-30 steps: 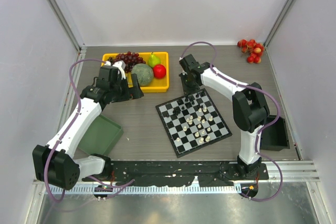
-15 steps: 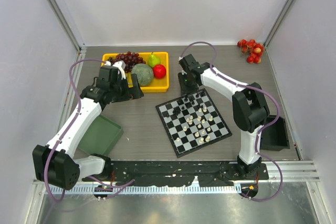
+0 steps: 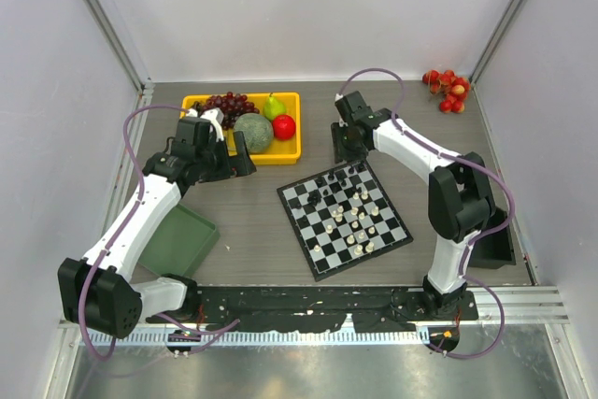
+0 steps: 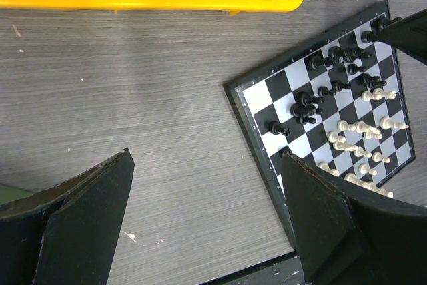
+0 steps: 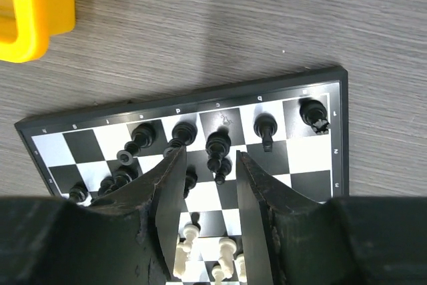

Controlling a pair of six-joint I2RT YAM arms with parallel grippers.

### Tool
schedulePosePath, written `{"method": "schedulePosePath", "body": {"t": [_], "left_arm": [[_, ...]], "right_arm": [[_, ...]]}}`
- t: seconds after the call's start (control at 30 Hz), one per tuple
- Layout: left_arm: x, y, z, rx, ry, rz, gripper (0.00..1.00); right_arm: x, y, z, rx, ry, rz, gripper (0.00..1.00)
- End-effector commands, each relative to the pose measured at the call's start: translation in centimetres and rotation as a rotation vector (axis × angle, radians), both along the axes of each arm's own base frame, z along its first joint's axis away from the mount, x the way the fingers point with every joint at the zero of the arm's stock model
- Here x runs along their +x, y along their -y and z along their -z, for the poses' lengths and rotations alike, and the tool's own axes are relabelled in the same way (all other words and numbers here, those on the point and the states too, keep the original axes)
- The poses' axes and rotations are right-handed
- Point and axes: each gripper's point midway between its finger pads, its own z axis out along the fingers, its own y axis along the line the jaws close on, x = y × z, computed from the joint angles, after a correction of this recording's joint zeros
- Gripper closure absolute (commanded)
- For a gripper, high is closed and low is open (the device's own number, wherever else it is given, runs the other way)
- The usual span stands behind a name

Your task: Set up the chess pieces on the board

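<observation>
The board (image 3: 344, 219) lies turned at an angle near the middle of the table (image 3: 252, 231), just in front of the yellow tray (image 3: 285, 150). Black pieces (image 5: 218, 143) crowd its far rows, white pieces (image 3: 360, 231) the middle and near squares. The right gripper (image 5: 208, 215) hangs above the board's far edge, jaws partly apart and holding nothing. The left gripper (image 4: 207, 225) hovers over bare table left of the board, beside the tray, jaws spread wide and empty.
</observation>
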Motion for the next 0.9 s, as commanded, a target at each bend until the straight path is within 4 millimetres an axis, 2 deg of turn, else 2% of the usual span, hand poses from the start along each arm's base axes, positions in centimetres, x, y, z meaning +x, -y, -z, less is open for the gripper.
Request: {"method": "schedulePosePath", "body": {"t": [0.0,0.13,0.5,0.87], "left_arm": [[0.7,0.8,-0.7,-0.029,0.034,0.018,0.00],[0.7,0.8,-0.8,-0.030,0.035,0.017,0.01],[1.0,1.1,-1.1,-0.038,0.035,0.025,0.00],[1.1,1.1,-0.9,-0.037,0.030,0.024,0.01]], "right_arm": [[-0.2,0.4,-1.0,-0.001,0.035,0.000,0.59],[-0.7,0.7,0.3,-0.018,0.006,0.000,0.62],[-0.8,0.5,1.6,-0.026,-0.031,-0.020,0.69],[-0.7,0.3,1.9,-0.025,-0.041,-0.032,0.70]]}}
